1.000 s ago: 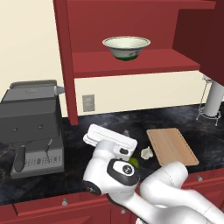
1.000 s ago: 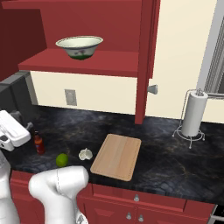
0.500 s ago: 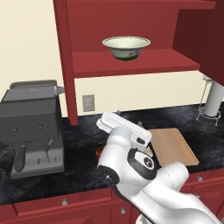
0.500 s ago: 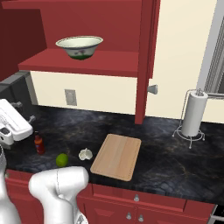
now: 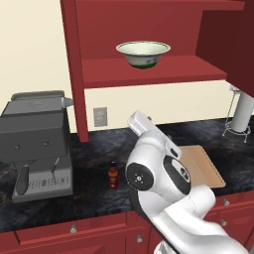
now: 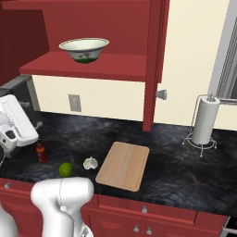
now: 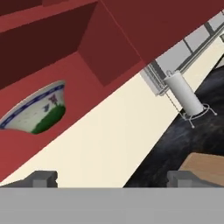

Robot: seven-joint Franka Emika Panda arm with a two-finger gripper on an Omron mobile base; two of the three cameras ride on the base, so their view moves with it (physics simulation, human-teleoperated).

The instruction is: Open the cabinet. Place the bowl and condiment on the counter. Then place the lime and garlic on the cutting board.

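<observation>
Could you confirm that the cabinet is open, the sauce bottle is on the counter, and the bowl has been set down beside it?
Not quite: the bowl sits on the open cabinet's shelf, as the right base view shows. The sauce bottle does stand on the counter.

Wall: plain cream (image 6: pixel 194 51), with a grey socket (image 5: pixel 99 117).
Left: grey coffee machine (image 5: pixel 37 141).
Right: paper towel stand (image 6: pixel 203 121).
Below: red drawers (image 6: pixel 152 210), silver knobs.

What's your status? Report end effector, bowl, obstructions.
End effector open, empty, aimed up at cabinet shelf. Bowl on the shelf, doors open. Condiment on counter. Nothing blocking the bowl.
</observation>
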